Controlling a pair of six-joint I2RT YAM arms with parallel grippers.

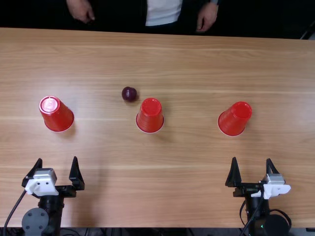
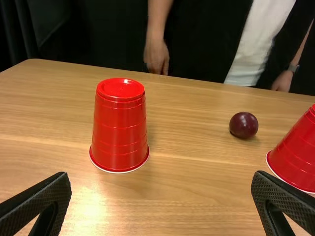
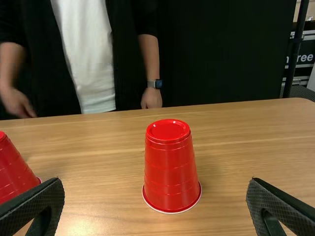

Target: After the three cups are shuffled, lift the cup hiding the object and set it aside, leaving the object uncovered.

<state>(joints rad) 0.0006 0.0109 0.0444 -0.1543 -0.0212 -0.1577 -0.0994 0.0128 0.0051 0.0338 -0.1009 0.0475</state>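
Three red cups stand upside down in a row across the table: the left cup (image 1: 56,114) (image 2: 119,125), the middle cup (image 1: 150,115) (image 2: 297,154) (image 3: 14,167) and the right cup (image 1: 235,118) (image 3: 171,165). A small dark purple ball (image 1: 129,94) (image 2: 243,125) lies uncovered on the wood just behind and left of the middle cup. My left gripper (image 1: 55,173) (image 2: 157,216) is open near the front edge, in front of the left cup. My right gripper (image 1: 250,174) (image 3: 157,216) is open in front of the right cup. Neither holds anything.
A person stands across the table's far edge (image 1: 157,30), with hands (image 1: 81,12) hanging at the edge and touching nothing. Bare wood lies between the cups and between cups and grippers.
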